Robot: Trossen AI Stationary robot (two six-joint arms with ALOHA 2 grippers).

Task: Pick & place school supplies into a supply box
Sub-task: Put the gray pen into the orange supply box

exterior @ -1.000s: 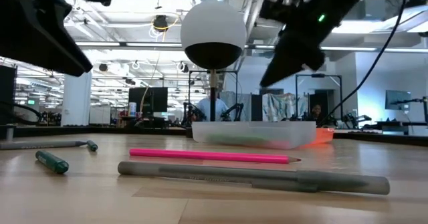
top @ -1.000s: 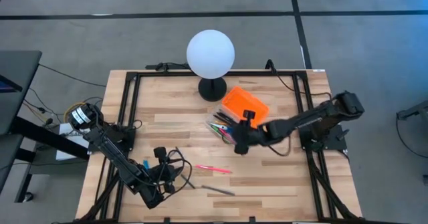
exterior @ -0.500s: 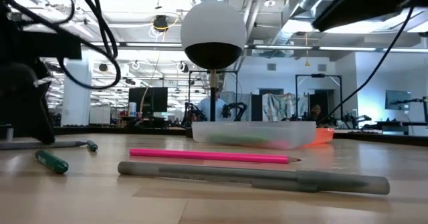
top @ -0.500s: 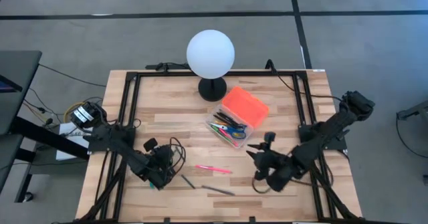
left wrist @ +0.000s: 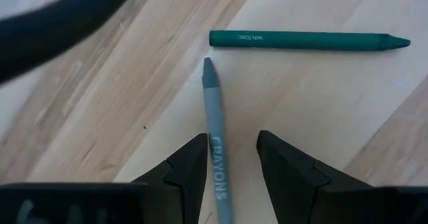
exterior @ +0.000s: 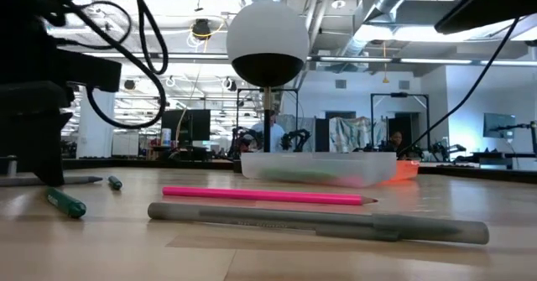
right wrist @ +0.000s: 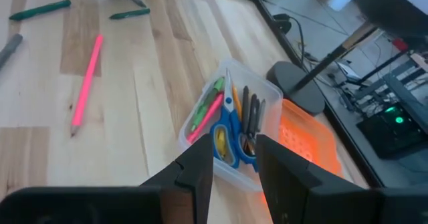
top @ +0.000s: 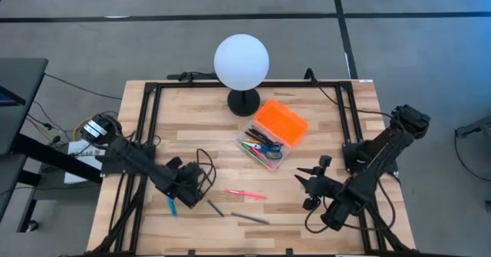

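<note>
Now I see my left gripper [left wrist: 229, 158] low over the worktop [top: 322, 126], fingers open astride a grey crayon [left wrist: 215, 154]; my right gripper [top: 309, 185], fingers parted, hangs empty.

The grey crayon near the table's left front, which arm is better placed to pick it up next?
Left. The left claw hangs open right over the grey crayon, a finger on each side. The right claw is across the table, facing the supply box.
</note>
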